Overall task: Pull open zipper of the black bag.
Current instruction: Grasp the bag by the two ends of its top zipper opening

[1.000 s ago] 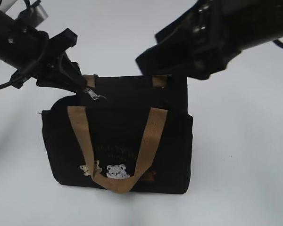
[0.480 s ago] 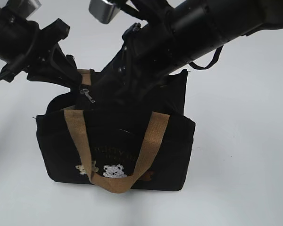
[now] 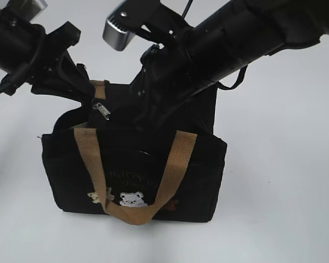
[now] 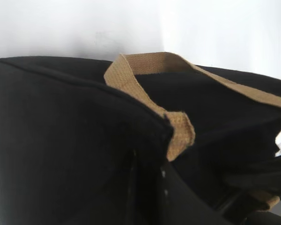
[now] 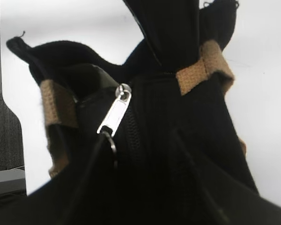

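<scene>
A plain white bench carries the bag, standing upright. Its lettering is too faint to read. The zipper pull hangs at the bag's 11 o'clock corner. The left gripper has its jaws clenched on the bag's top edge there. The right gripper sinks into black fabric at 12 o'clock; its jaws are about half open, but I cannot tell whether they are moving.

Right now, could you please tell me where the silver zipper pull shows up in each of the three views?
Exterior view: zipper pull, upper left on the black bag, just below the left end effector.
Left wrist view: not in it.
Right wrist view: left of centre, angled.
Shared landmark: the tan handle.
</scene>
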